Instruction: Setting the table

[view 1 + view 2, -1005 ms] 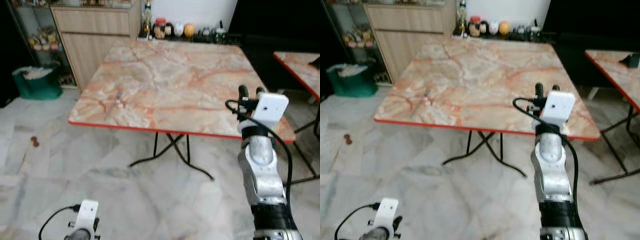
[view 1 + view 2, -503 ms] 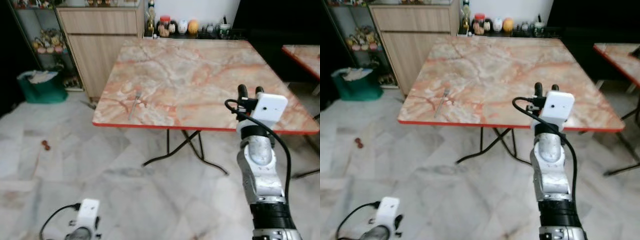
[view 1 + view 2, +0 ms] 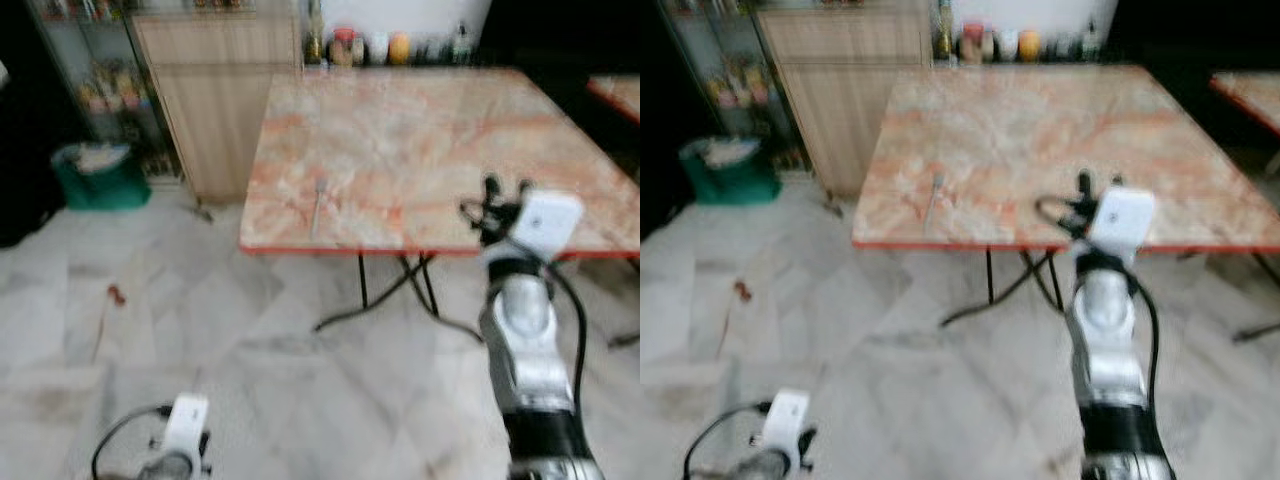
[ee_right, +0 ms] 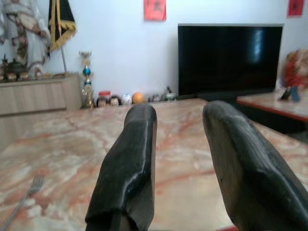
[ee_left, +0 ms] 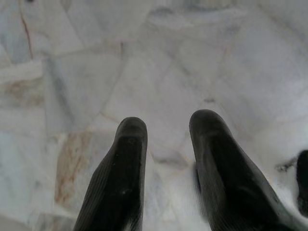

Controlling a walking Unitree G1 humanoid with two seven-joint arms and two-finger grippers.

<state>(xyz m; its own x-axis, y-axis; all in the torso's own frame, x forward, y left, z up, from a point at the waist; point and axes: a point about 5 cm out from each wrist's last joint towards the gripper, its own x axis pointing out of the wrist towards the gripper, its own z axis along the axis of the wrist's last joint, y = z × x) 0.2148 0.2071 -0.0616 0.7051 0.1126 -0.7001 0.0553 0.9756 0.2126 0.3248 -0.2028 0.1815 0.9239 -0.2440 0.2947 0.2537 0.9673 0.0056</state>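
The right hand is hovering raised over the near edge of the marble-patterned counter, its two black fingers standing apart with nothing between them. A fork is lying on the counter's near left part, close to the red-trimmed edge and well to the left of that hand. Along the counter's far edge jars and bottles are standing in a row against the white wall. A wooden cabinet is sitting just left of the counter, and a green bin is resting on the floor further left. A dark television is hanging beyond the counter's far right. The left hand is hanging low over the pale marble floor, fingers parted and holding nothing.
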